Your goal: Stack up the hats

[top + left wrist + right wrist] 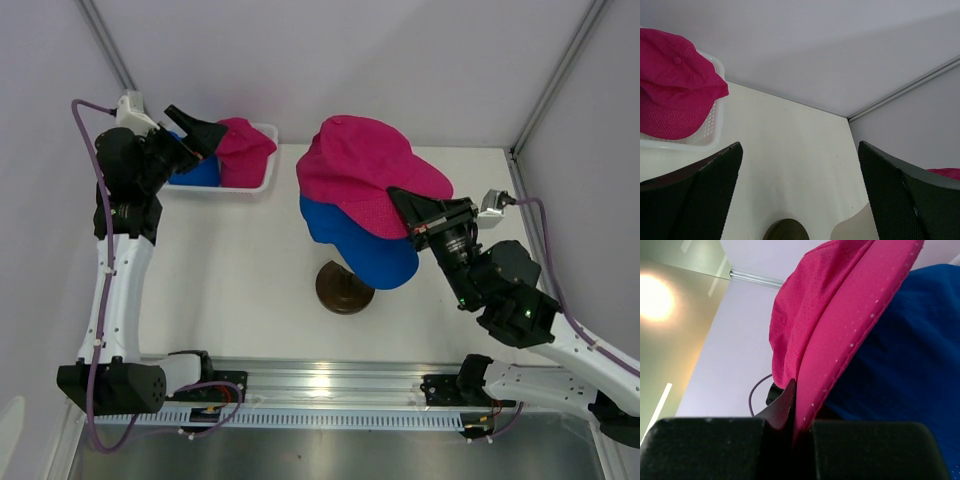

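The right hand [410, 210] is gripping the brim of the pink hat [362, 160] lying on the blue hat [368, 252] on the stand [343, 288], while the open left hand [200, 130] is hovering by the basket [268, 152].

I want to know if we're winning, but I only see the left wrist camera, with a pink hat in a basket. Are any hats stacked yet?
Observer: Yes. A second pink hat sits on top of a blue hat, above a dark round stand.
Operator: Is anyone holding it?
Observer: The right gripper is shut on the second pink hat's brim.
Operator: Is my basket hiding anything?
Observer: Another blue hat lies in it, beside your pink hat.
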`<state>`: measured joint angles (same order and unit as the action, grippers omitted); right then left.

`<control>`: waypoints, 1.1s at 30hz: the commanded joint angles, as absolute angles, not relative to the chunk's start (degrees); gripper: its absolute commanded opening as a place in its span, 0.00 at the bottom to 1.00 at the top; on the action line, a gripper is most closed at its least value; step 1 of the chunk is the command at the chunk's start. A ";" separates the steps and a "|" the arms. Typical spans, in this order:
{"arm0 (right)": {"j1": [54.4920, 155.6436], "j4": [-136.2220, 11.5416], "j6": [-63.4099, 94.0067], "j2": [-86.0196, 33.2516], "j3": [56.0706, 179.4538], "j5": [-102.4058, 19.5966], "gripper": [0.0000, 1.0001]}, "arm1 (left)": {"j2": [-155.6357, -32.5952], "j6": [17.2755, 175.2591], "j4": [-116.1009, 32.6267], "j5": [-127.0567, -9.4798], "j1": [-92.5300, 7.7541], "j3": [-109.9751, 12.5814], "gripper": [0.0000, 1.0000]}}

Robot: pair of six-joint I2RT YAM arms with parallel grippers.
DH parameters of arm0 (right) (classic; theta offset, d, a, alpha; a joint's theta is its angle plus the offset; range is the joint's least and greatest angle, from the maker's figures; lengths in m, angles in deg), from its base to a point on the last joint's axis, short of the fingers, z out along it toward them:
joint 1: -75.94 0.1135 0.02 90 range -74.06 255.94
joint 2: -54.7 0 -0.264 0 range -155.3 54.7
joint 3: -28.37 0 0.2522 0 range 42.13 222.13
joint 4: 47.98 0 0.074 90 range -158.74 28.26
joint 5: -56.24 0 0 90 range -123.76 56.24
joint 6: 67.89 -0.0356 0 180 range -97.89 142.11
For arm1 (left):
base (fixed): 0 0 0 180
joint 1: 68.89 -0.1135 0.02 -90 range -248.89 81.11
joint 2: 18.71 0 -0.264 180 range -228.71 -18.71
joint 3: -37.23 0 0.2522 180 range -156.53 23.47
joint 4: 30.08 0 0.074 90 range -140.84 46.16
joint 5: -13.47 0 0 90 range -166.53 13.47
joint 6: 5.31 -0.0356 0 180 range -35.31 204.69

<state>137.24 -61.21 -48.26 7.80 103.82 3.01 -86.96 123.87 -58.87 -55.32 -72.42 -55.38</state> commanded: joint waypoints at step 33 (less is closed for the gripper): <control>140.19 -73.25 -52.15 24.54 86.96 0.16 0.45 | -86.92 123.80 -53.95 -54.82 -72.06 -54.22 0.99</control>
<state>139.75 -68.38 -52.74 21.57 88.26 -0.97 -88.51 124.67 -56.31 -53.98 -72.59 -54.20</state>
